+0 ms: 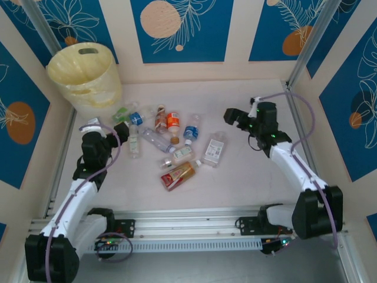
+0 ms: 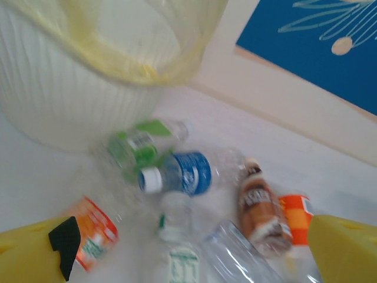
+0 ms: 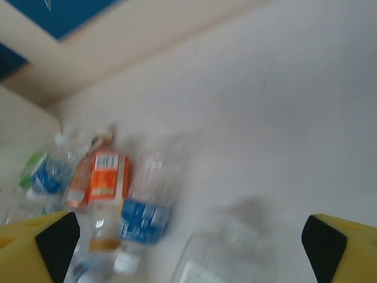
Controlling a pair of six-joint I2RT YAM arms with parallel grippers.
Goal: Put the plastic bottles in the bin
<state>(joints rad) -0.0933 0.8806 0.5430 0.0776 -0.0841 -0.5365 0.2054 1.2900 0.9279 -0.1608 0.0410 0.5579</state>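
The pale yellow bin (image 1: 85, 73) stands at the back left corner. Several plastic bottles lie scattered mid-table: a green-labelled one (image 1: 122, 112), a blue-labelled one (image 1: 136, 118), a brown one (image 1: 160, 119), an orange one (image 1: 173, 121) and a red-brown one (image 1: 177, 175). My left gripper (image 1: 118, 131) hangs open just left of the pile. In its wrist view the gripper (image 2: 188, 259) has the green bottle (image 2: 138, 144) and the blue bottle (image 2: 182, 173) ahead, below the bin (image 2: 70, 88). My right gripper (image 1: 232, 116) is open right of the pile, above a flat clear bottle (image 3: 218, 259), holding nothing.
Patterned blue and cream walls close the table at the back and on both sides. Bare table lies between the pile and the right wall (image 1: 330, 88). A metal rail (image 1: 188, 221) runs along the near edge by the arm bases.
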